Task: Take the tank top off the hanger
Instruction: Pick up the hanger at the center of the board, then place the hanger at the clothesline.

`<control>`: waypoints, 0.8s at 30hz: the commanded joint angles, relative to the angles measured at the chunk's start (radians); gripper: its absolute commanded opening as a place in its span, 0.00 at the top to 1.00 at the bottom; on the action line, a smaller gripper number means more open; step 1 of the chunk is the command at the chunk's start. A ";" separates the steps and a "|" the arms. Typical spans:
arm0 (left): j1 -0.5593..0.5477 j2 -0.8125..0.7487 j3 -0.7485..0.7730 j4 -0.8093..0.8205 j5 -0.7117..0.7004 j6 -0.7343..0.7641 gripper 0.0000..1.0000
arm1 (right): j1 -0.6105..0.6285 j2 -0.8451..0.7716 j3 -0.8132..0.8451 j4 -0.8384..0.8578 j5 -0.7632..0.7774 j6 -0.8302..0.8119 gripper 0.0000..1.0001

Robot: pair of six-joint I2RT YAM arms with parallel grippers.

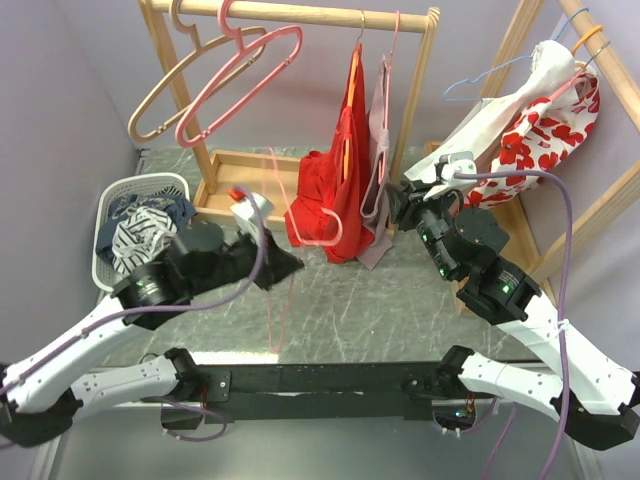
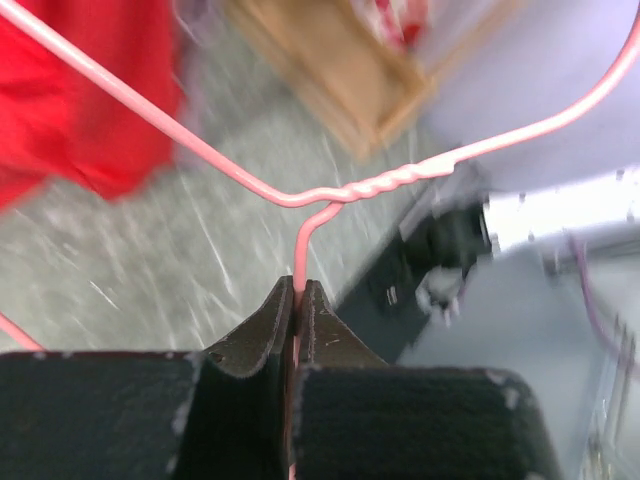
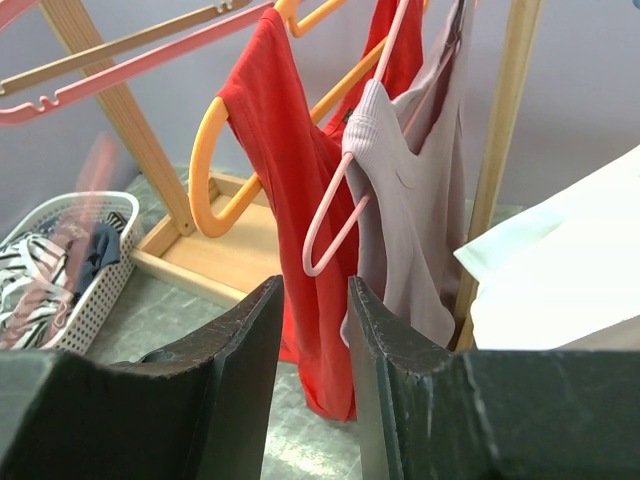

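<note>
Left gripper (image 2: 297, 292) pinched shut on stem of pink wire hanger (image 2: 385, 180), just under its twist; red garment up-left of fingers, behind hanger's shoulder wire; table (image 2: 200, 260) below; right gripper (image 3: 315, 330) part open, empty, facing grey top (image 3: 420, 210).

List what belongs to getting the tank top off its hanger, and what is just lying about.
Job in hand: pink wire hanger, left fingers clamped on its neck.

Lying about: laundry basket, red garment, empty hangers, grey top, floral garment.
</note>
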 commanded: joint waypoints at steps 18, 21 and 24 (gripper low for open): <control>0.737 0.718 0.517 0.877 0.970 -0.409 0.99 | -0.006 0.041 0.024 0.017 -0.016 0.007 0.61; 0.751 0.839 0.595 1.150 1.026 -0.616 0.99 | -0.006 0.063 0.035 0.011 -0.016 -0.008 0.61; 0.751 0.924 0.686 1.200 1.018 -0.678 0.99 | -0.007 0.086 0.050 0.002 -0.023 -0.014 0.61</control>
